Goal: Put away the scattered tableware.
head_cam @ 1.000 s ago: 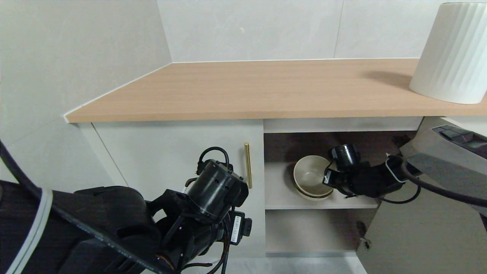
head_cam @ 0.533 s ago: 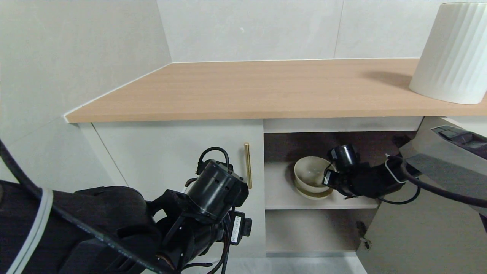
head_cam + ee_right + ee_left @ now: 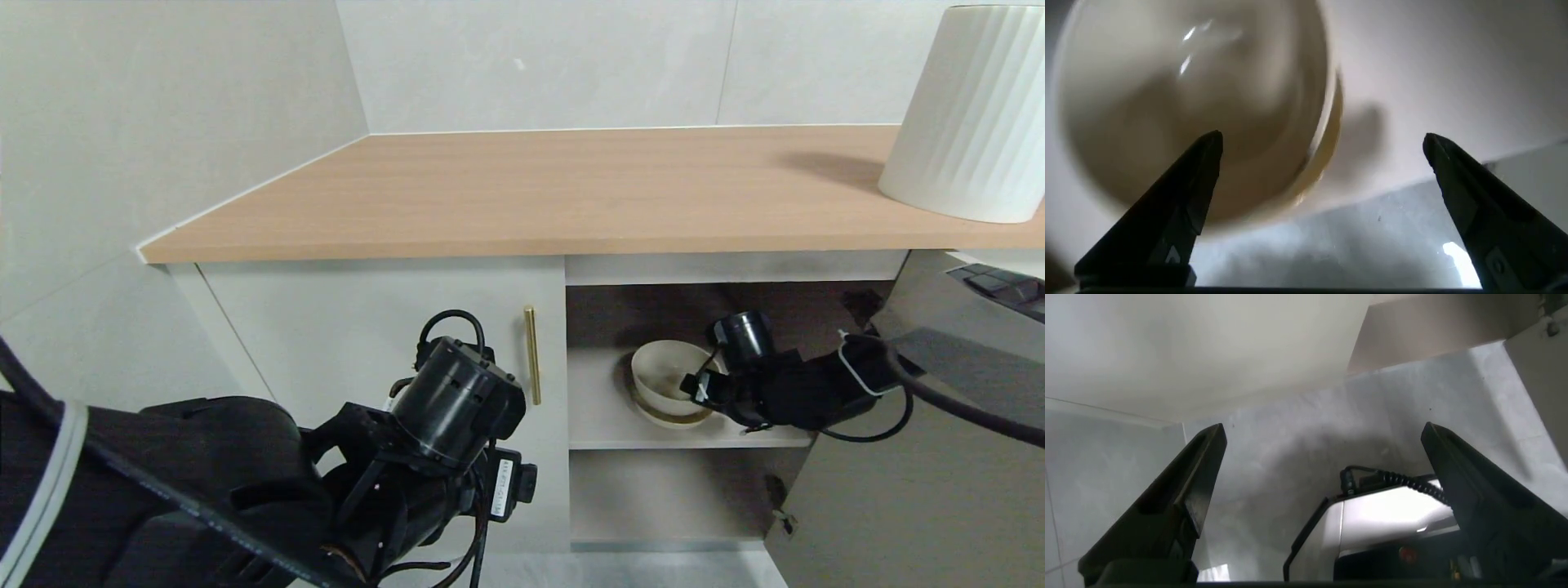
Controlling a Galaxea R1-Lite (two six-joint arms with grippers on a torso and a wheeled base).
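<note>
A cream bowl (image 3: 665,377) sits nested in a second bowl with a darker rim (image 3: 663,418) on the middle shelf (image 3: 600,412) of the open cabinet. My right gripper (image 3: 699,389) is inside the cabinet just right of the bowls, open, holding nothing. In the right wrist view the cream bowl (image 3: 1192,98) lies beyond my right gripper (image 3: 1323,140), its fingers spread wide on either side. My left arm (image 3: 457,400) hangs low in front of the closed cabinet door. My left gripper (image 3: 1323,437) is open over the grey floor and holds nothing.
The right cabinet door (image 3: 898,490) stands swung open beside my right arm. The left door is closed, with a gold handle (image 3: 531,355). A white ribbed container (image 3: 971,114) stands on the wooden countertop (image 3: 531,188). A lower shelf (image 3: 653,498) lies below the bowls.
The cream bowl was tilted against the right gripper, then came down flat into the lower bowl. The right gripper has let go and moved slightly. The left arm shifted a little.
</note>
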